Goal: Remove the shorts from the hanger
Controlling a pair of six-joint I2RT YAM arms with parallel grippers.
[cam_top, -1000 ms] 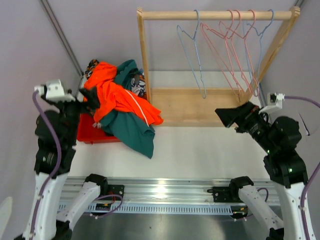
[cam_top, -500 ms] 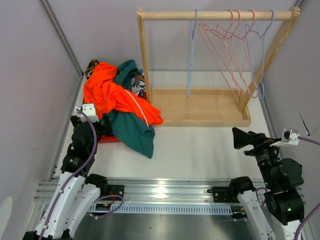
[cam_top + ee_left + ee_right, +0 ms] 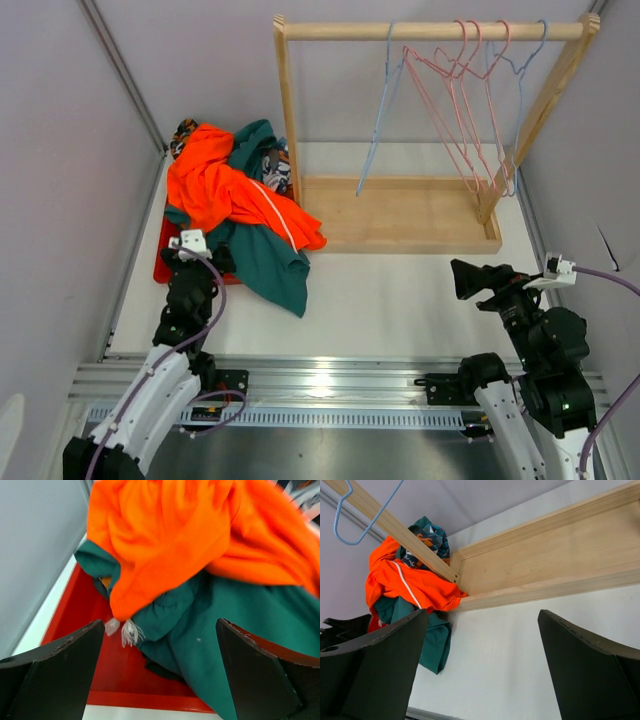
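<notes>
Left wrist view shows the left gripper (image 3: 160,627) gaping empty near soft, limp, light shorts (image 3: 200,535), likely best pinched at a bunched fold; right gripper (image 3: 482,615) gapes too.

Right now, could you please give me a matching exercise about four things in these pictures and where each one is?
1 orange shorts
2 teal shorts
3 blue hanger
4 red tray

A bare, hanging on the wooden rail
B lying on top of the teal pair
C on the table, beneath both pairs
D under the orange pair, spilling onto the table

Pairs: 1-B, 2-D, 3-A, 4-C
</notes>
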